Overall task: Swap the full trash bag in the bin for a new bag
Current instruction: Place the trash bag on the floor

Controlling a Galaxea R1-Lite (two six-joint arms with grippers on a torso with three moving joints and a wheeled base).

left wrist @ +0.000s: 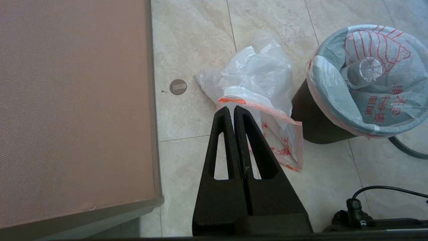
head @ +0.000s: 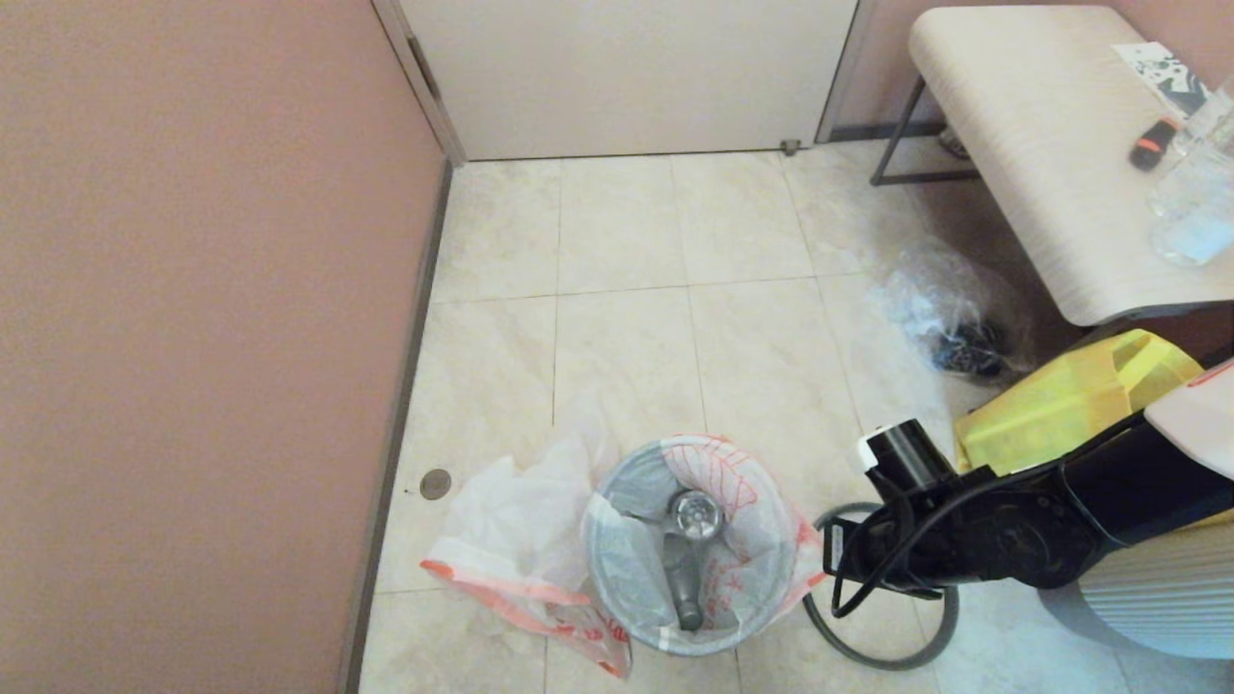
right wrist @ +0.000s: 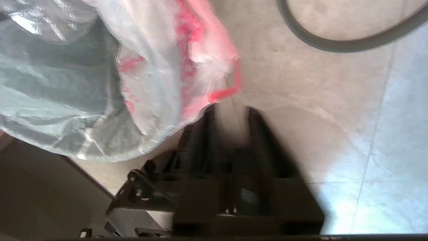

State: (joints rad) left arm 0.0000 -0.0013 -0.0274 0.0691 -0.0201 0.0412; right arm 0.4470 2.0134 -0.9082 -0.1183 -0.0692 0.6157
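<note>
— While you look down, what do you count?

— One bin on the floor, lined with one bag, one bottle inside it. A second bag lies crumpled on the tiles, touching the bin's left side. One hoop lies flat on the floor to its right.

— And your claws?

— My right claw is just beside the bin's right side, fingers slightly apart, holding nothing; the liner's red edge hangs right at the tips. My left claw is closed and empty, pointing towards the loose bag.

— Anything nearby?

— A yellow tote, a clear sack and a desk, close together.
</note>
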